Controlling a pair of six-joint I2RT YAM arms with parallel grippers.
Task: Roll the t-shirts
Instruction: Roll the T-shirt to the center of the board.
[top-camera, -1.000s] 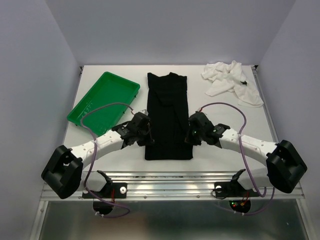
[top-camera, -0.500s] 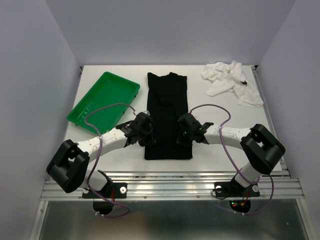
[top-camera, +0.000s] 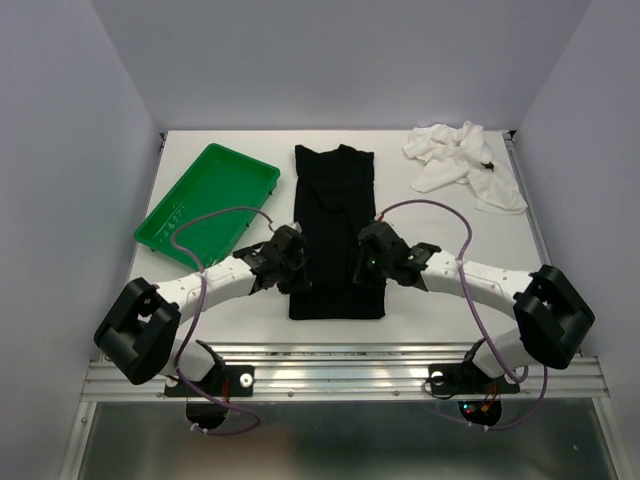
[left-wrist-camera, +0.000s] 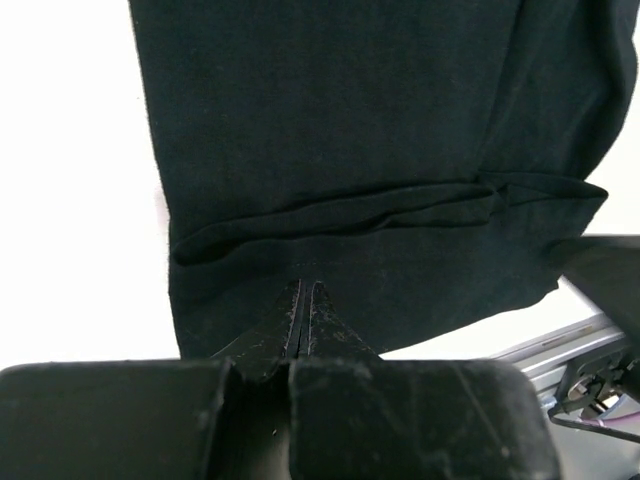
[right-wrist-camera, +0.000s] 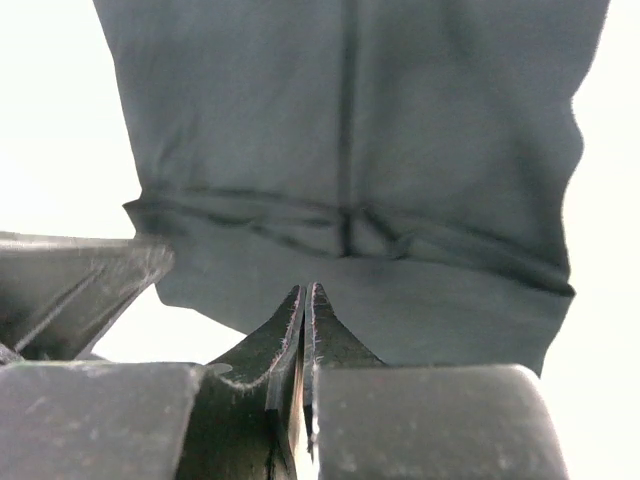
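Pale walls (top-camera: 60, 150) box in a white surface (top-camera: 450, 235); left tool (left-wrist-camera: 303, 290) and right tool (right-wrist-camera: 305, 292), both pressed together, over the black t-shirt (top-camera: 337, 215).

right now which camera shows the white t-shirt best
The top external view: the white t-shirt lies crumpled in the far right corner, fully visible. Both wrist views show none of it, only the black t-shirt.

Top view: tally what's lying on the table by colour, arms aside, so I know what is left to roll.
Black: 1, the black t-shirt, folded into a long strip
White: 1, the white t-shirt, crumpled
Green: 1, the green tray
Total: 3
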